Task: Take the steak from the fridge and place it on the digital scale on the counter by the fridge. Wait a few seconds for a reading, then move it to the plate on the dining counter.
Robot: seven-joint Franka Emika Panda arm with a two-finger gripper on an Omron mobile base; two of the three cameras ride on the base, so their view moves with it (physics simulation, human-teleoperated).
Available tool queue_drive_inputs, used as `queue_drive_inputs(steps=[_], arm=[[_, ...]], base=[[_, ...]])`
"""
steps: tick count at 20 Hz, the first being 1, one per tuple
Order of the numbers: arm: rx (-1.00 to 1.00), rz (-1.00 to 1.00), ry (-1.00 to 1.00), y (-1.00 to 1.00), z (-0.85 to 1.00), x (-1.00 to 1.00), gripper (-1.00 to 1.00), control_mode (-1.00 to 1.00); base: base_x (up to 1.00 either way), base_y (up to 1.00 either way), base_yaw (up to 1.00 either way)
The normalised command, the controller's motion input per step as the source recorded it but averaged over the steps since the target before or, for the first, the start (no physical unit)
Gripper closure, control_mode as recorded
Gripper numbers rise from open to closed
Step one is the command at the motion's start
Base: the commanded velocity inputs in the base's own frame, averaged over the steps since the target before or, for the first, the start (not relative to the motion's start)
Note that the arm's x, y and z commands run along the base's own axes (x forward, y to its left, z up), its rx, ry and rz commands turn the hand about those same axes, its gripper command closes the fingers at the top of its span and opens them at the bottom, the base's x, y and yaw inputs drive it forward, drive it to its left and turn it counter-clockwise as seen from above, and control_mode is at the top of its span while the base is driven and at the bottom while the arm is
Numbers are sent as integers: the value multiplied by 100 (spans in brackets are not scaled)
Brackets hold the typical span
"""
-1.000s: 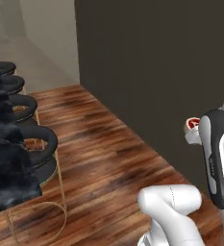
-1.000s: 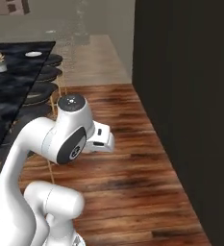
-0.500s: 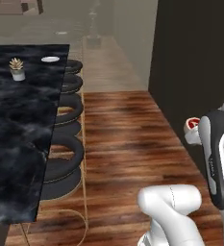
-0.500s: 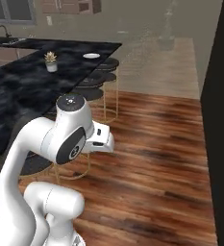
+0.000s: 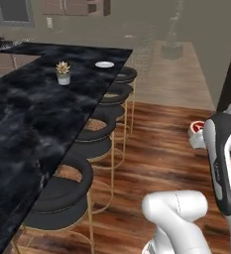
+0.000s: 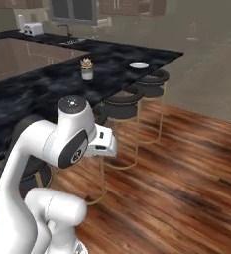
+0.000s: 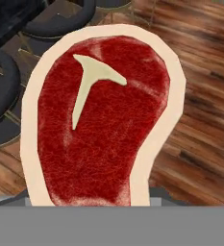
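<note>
- We see the steak (image 7: 101,120) up close in the hand view: red meat, pale fat rim, white T-shaped bone mark, above wood floor.
- The plate (image 5: 104,64), round and white, lies near the far end of the black marbled dining counter (image 5: 32,119).

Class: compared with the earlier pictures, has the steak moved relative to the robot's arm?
No. The steak sits at the same spot beside the arm; the background shift is the base turning.

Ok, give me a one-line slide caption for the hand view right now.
T-bone steak held upright in the jaws, carried above the wood floor past the black bar stools.
</note>
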Motion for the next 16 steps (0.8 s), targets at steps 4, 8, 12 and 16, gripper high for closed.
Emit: queue_drive_inputs(steps=[4,8,12,16], arm=[[0,0,0,0,0,0,100,100],[0,0,0,0,0,0,100,100],[0,0,0,0,0,0,100,100],[0,0,0,0,0,0,100,100]], base=[[100,-100,38],[100,-100,39],[100,-100,43],[100,-100,43]])
